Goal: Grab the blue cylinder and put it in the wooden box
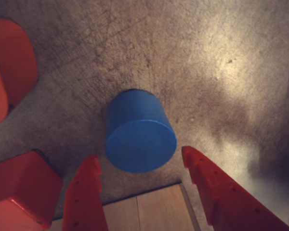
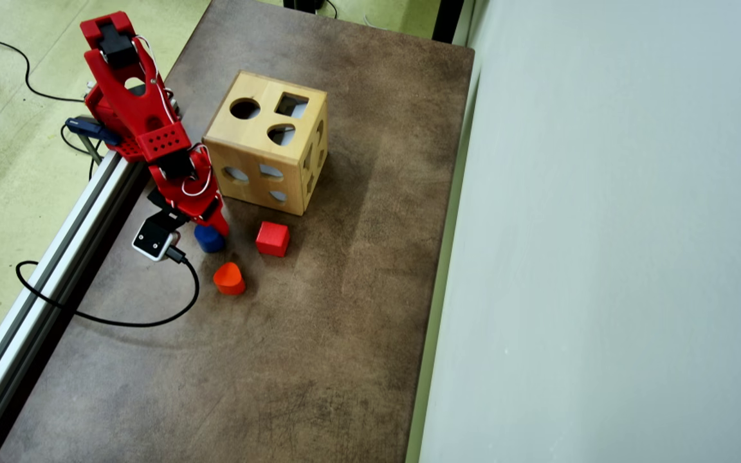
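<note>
The blue cylinder (image 1: 140,138) stands on the brown table, its flat round end facing the wrist camera. My red gripper (image 1: 139,155) is open, one fingertip on each side of the cylinder's near edge, with a gap between each finger and the block. In the overhead view the gripper (image 2: 214,226) hangs over the cylinder (image 2: 208,239), just in front of the wooden box (image 2: 267,151). The light-wood box has round, square and other cut-outs in its faces. A strip of the box (image 1: 154,207) shows between the fingers in the wrist view.
A red cube (image 2: 273,238) sits right of the cylinder in the overhead view, and shows at the lower left (image 1: 19,192) of the wrist view. An orange rounded block (image 2: 229,278) lies nearer the camera. A black cable (image 2: 119,320) loops on the table.
</note>
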You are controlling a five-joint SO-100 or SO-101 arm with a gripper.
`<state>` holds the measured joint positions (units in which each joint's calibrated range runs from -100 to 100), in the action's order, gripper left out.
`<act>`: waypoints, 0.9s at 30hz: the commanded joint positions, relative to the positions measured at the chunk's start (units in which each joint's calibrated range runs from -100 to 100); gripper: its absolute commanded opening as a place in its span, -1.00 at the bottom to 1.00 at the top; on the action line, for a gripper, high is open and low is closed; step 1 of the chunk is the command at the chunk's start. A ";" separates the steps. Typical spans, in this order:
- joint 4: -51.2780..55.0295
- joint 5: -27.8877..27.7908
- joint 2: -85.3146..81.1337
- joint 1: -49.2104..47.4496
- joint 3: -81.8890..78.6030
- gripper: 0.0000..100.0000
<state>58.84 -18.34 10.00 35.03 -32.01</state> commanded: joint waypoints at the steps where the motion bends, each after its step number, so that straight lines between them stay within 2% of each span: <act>1: -0.41 -0.20 1.51 -0.26 3.30 -0.47; 27: -0.33 -0.15 5.16 1.59 6.61 -0.48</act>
<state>58.84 -18.34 15.34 36.69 -27.58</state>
